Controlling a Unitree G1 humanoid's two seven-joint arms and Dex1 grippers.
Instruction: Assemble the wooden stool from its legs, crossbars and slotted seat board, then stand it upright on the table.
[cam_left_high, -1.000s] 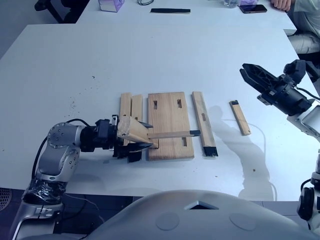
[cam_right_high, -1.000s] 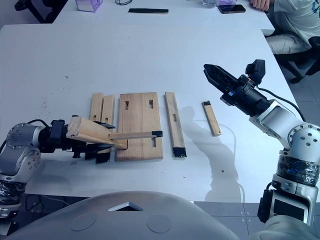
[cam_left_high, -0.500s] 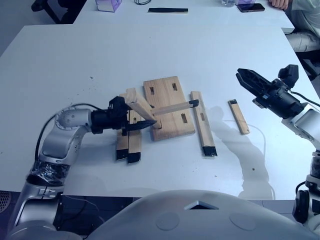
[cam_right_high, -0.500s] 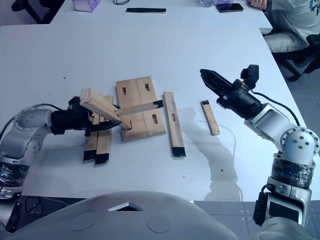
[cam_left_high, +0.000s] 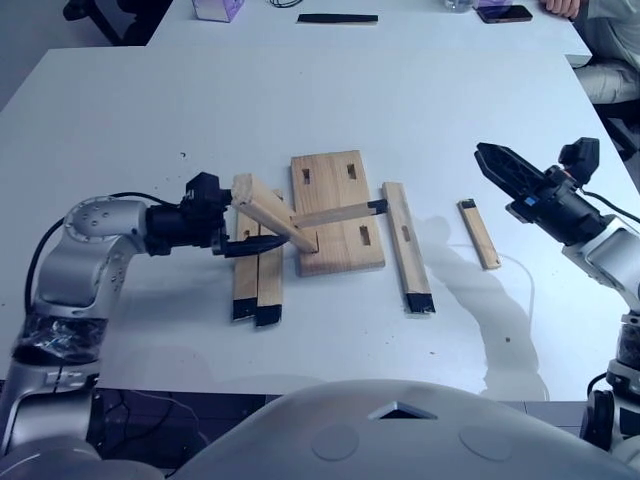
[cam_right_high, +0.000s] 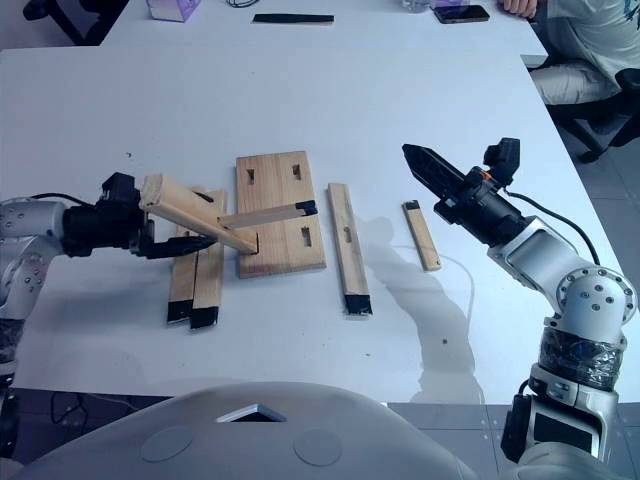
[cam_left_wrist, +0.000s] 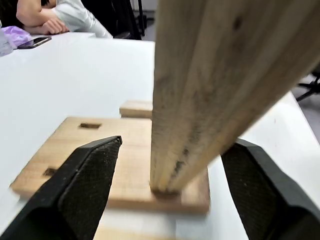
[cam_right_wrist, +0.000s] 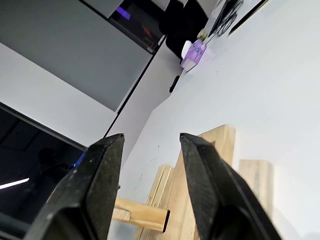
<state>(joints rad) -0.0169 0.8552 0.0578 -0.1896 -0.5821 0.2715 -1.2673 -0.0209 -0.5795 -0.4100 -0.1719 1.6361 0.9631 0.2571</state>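
Observation:
My left gripper (cam_left_high: 262, 243) has let go of a wooden leg (cam_left_high: 272, 212), its lower end at the near left slot of the seat board (cam_left_high: 340, 175). A thin crossbar (cam_left_high: 335, 213) with a black tip sticks out of that leg over the board. In the left wrist view the leg (cam_left_wrist: 210, 90) stands between my fingers (cam_left_wrist: 85, 185) above the board (cam_left_wrist: 90, 150). Two more legs (cam_left_high: 256, 285) lie left of the board, one leg (cam_left_high: 407, 245) right of it, then a short crossbar (cam_left_high: 480, 234). My right gripper (cam_left_high: 492, 160) hovers open, right of that crossbar.
At the table's far side lie a black strip (cam_left_high: 338, 18), a phone (cam_left_high: 505, 12) and a purple box (cam_left_high: 222, 8). A person sits at the far right corner. Bare tabletop (cam_left_high: 130, 120) spreads to the left and behind the parts.
My left arm pulled back to the left and the released leg now stands in the board's near left slot. The seat board turned slightly straighter. The right gripper barely moved.

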